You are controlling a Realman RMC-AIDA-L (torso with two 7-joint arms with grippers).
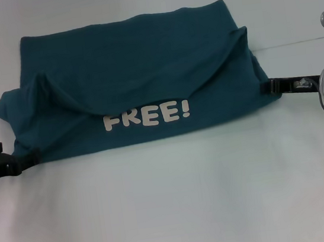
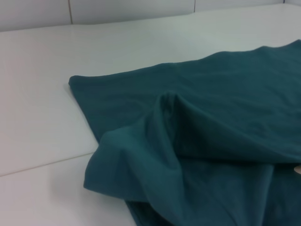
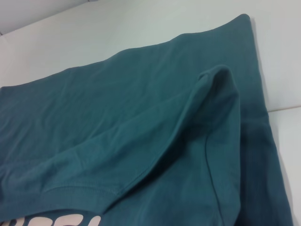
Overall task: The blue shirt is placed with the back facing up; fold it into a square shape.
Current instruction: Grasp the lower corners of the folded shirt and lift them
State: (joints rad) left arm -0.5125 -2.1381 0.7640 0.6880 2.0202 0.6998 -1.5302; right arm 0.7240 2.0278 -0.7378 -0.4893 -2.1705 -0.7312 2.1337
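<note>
White tabletop [image 1: 174,215] fills the head view, with a faint seam line running across toward the far side. Blue shirt [image 1: 139,82] lies across the far half, partly folded: a flap is turned over so a curved hem sags through the middle, and white lettering "FREE!" [image 1: 147,116] shows just below that hem, near the shirt's near edge. Two fabric peaks stand up, one toward each end of the shirt. Left end effector [image 1: 0,163], black, sits at the shirt's near-left corner, touching the cloth; whether its fingers are apart or together cannot be told. Right end effector [image 1: 274,86] is at the shirt's right edge, its black tip against the fabric; grip state cannot be told either. Its silver wrist carries a lit blue ring.

Left wrist view: blue shirt [image 2: 211,141] in loose folds, one raised ridge in the middle, a flat layer behind reaching toward a corner; white tabletop [image 2: 42,117] beside it. No fingers visible.

Right wrist view: blue shirt [image 3: 117,117] close up, a stitched hem curving across, a raised pleat beside it, tops of the white lettering [image 3: 56,221] just below the hem. Tabletop [image 3: 282,70] beyond the shirt's edge.
</note>
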